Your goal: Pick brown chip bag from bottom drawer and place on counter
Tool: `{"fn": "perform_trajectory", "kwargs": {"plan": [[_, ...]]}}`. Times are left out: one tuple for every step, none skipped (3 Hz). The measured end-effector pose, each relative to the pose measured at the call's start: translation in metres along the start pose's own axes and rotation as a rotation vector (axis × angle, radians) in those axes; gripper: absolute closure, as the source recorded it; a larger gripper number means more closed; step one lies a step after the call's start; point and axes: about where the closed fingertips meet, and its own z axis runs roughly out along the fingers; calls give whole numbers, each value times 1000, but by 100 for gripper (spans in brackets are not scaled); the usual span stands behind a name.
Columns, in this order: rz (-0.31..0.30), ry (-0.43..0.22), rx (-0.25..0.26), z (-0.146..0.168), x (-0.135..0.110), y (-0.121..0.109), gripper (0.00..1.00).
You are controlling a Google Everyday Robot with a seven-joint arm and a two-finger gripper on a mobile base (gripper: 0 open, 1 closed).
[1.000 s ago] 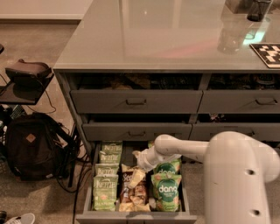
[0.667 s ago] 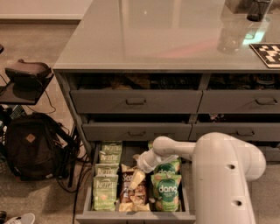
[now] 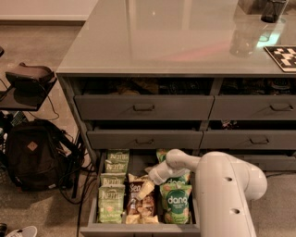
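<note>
The bottom drawer [image 3: 138, 228] of the left stack is pulled open and holds snack bags. The brown chip bag [image 3: 137, 202] lies in its middle column, dark with white script and cream ends. My gripper [image 3: 146, 188] reaches down from the right on a white arm [image 3: 217, 185]. It sits right over the upper part of the brown chip bag and hides some of it. I cannot tell whether it touches the bag. The glossy grey counter [image 3: 175, 37] spans the top of the cabinet.
Pale green Kettle bags [image 3: 111, 199] fill the drawer's left column and green dang bags [image 3: 176, 202] its right. A black backpack [image 3: 31, 155] and a stand [image 3: 27, 81] sit on the floor at left. A glass [image 3: 243, 39], a dark cup [image 3: 273, 10] and a checkered marker [image 3: 282, 56] stand on the counter's right.
My gripper has moved down and toward the drawer's front, onto the brown chip bag. The arm's bulky white link has swung further left. The bags have not moved.
</note>
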Motion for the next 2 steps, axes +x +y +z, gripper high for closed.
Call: {"fn": "perform_trajectory", "kwargs": {"plan": [[64, -28, 18, 11, 13, -13, 0], [64, -28, 19, 11, 13, -13, 0]]}}
